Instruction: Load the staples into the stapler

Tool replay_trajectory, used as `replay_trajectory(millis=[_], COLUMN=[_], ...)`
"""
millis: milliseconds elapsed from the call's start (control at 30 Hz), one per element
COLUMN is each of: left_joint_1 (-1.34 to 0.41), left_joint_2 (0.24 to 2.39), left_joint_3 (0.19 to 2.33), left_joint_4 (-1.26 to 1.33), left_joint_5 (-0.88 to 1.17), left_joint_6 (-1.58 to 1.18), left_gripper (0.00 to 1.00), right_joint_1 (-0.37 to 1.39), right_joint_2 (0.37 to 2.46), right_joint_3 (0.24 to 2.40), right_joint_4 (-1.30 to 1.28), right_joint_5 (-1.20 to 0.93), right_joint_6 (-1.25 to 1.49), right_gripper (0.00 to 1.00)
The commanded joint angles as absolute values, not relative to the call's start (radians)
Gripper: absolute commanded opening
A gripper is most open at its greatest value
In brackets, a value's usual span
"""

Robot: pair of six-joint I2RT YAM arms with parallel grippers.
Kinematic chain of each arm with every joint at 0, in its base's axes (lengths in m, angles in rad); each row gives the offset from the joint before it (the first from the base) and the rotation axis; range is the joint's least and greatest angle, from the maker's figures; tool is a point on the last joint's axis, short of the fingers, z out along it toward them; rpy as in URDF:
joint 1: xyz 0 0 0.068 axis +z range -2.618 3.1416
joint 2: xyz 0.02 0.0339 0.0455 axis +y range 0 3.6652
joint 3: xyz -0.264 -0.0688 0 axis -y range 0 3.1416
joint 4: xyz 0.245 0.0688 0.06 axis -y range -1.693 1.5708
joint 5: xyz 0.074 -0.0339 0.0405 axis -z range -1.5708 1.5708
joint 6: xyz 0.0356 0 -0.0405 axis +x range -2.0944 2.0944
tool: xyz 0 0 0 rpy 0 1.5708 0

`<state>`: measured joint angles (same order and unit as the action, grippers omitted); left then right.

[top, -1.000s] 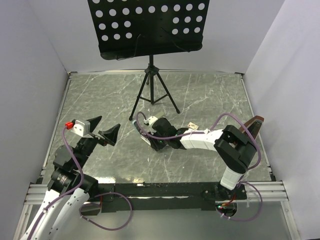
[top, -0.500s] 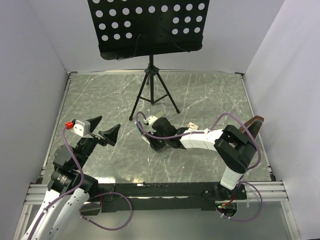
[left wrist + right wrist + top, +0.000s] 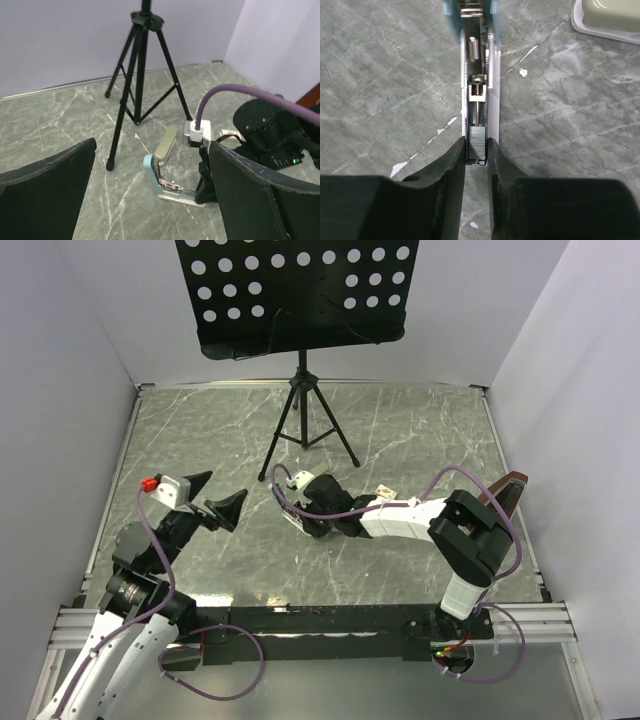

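Staple strip (image 3: 477,142): flat, ribbed silver-grey block, sitting in the stapler's (image 3: 477,60) open metal channel
Right claw (image 3: 476,150): black fingers nipped close against the strip's sides
Left claw (image 3: 152,145): spread wide, empty
Table (image 3: 420,430): grey veined marble; pale walls (image 3: 60,390) around

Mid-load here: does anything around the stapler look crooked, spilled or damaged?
Nothing stands out. The stapler lies open with its lid folded back. The staple strip sits straight in the channel, in line with the rails, pinched between the fingertips of the right gripper. I can make out no loose staples.
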<state>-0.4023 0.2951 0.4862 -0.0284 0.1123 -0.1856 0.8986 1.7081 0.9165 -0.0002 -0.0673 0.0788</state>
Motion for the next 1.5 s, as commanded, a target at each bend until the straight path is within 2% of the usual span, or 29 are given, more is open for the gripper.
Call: replay_trajectory(millis=[0, 133, 267, 567, 800, 1067, 1467], left_joint_1=[-0.396, -0.394, -0.394, -0.394, -0.388, -0.331, -0.308], left_joint_2=[0.337, 0.327, 0.328, 0.440, 0.471, 0.578, 0.833], left_joint_3=[0.486, 0.450, 0.443, 0.505, 0.575, 0.601, 0.730], left_joint_4=[0.029, 0.064, 0.071, -0.035, -0.133, -0.098, -0.166], left_joint_5=[0.233, 0.377, 0.491, 0.816, 0.890, 0.998, 1.268], left_joint_6=[-0.112, -0.032, 0.043, 0.159, 0.259, 0.227, 0.313], left_gripper=[0.99, 0.99, 0.99, 1.00, 0.99, 0.99, 0.88], right_joint_1=[0.894, 0.894, 0.896, 0.896, 0.899, 0.902, 0.904], right_joint_2=[1.664, 1.586, 1.503, 1.272, 1.105, 1.029, 1.005], right_joint_3=[0.911, 0.876, 0.844, 0.778, 0.732, 0.698, 0.681], right_joint_4=[0.048, 0.052, 0.057, 0.009, -0.038, -0.052, -0.034], right_joint_5=[-0.092, -0.113, -0.153, -0.290, -0.399, -0.445, -0.471], right_joint_6=[0.058, 0.038, 0.015, -0.055, -0.107, -0.130, -0.133], right_gripper=[0.19, 0.07, 0.00, 0.00, 0.00, 0.00, 0.00])
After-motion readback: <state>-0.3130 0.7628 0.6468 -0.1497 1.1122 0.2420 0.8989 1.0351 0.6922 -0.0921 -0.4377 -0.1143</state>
